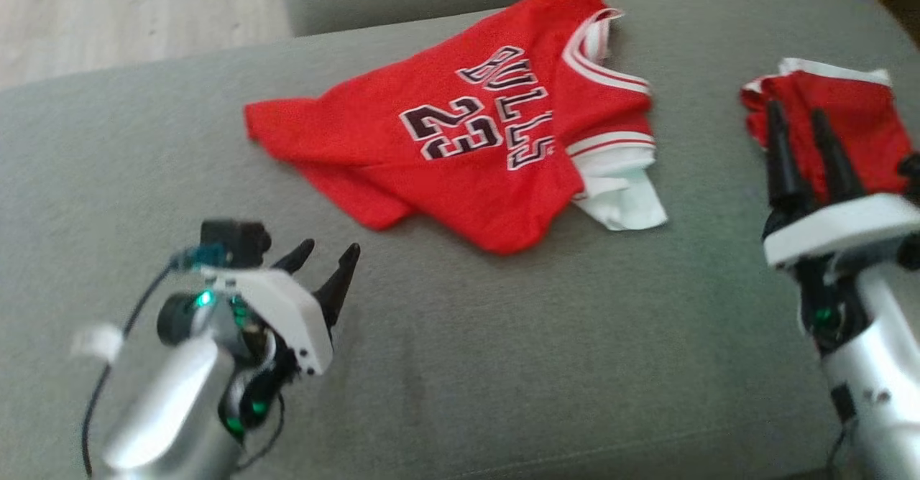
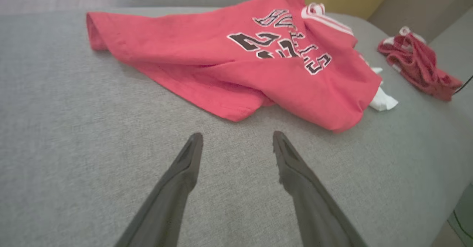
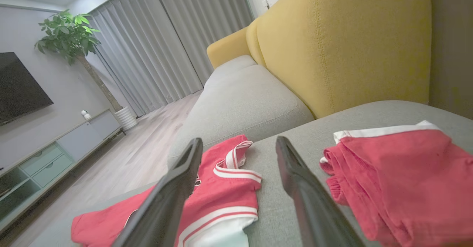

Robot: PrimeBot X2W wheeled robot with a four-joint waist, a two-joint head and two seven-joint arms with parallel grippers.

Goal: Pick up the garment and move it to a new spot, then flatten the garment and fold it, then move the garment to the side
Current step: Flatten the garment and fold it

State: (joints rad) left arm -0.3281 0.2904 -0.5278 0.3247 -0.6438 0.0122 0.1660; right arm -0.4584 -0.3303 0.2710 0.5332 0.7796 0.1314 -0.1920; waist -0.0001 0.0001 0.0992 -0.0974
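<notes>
Two red garments (image 1: 467,142) (image 1: 841,131), two tools (image 1: 327,257) (image 1: 798,117)

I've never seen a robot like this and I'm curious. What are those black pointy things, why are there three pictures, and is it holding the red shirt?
The black pointy things are the robot's fingers. It has two arms, and each ends in a gripper with two long fingers. One picture comes from a camera on its head, looking down. There you see the left gripper and the right gripper. The other two pictures come from small cameras on its wrists, looking along the fingers. Everything lies on a grey sofa cushion. In the middle is a rumpled red basketball jersey with the number 23. Off to the robot's right sits a smaller bunch of red cloth with white trim. Both grippers are open and hold nothing. Behind is a yellow backrest.
</notes>
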